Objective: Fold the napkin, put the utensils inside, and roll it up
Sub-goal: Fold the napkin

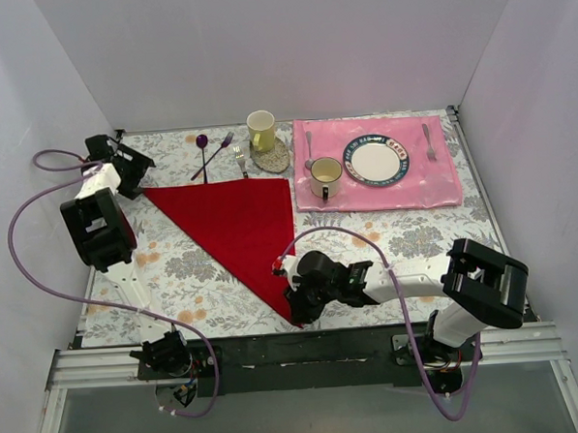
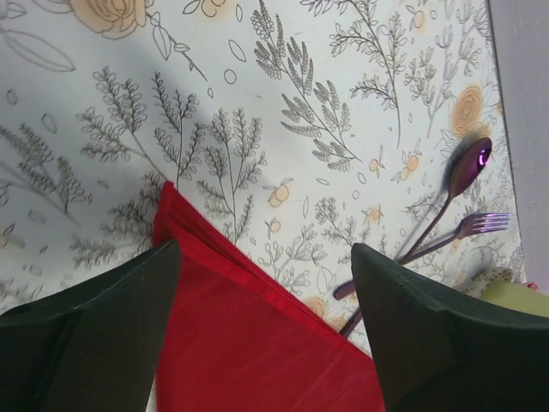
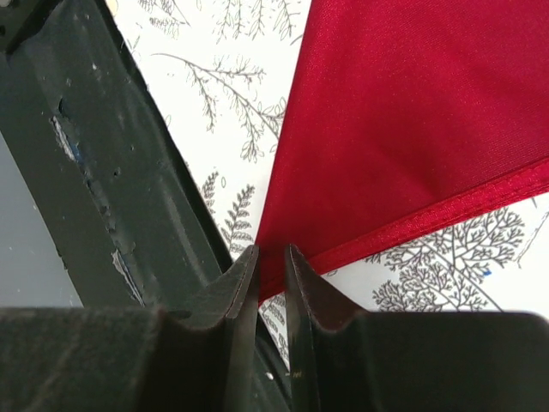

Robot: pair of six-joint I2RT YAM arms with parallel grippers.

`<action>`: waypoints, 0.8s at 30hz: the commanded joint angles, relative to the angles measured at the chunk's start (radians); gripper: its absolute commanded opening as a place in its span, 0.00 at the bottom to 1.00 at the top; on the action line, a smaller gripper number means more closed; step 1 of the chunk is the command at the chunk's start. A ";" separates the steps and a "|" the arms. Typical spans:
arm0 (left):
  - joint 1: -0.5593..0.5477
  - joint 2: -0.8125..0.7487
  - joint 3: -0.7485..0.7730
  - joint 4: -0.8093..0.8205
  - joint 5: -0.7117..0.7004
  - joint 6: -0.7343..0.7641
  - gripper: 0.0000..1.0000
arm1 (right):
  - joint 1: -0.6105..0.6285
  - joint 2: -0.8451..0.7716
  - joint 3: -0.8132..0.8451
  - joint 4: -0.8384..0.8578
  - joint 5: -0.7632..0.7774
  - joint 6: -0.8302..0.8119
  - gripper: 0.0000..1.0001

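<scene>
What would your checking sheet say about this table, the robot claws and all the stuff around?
Surface: flowery tablecloth, flat.
Job's things: red napkin folded into a triangle; silver-tined fork beyond it, not inside yet.
Clutter: purple spoon and purple fork; yellow mug on a coaster; pink placemat with plate, mug, spoon, fork.
Claws: left claw open over the napkin's far corner; right claw slightly open at its near corner.
Cables: purple cable loops left of the table; another crosses the tablecloth.
Surroundings: plain white walls.

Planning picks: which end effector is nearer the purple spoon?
Left. The left end effector is left of the purple spoon; the right end effector is at the napkin's near corner.
</scene>
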 commanded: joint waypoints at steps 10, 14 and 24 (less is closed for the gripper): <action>0.010 -0.401 -0.194 -0.052 -0.181 0.003 0.88 | -0.010 -0.100 0.086 -0.144 0.112 -0.057 0.38; 0.043 -0.399 -0.302 -0.007 -0.143 -0.038 0.77 | -0.038 -0.106 0.090 -0.124 0.103 -0.034 0.47; 0.062 -0.306 -0.383 0.083 0.006 -0.091 0.65 | -0.071 -0.095 0.067 -0.164 0.069 0.012 0.67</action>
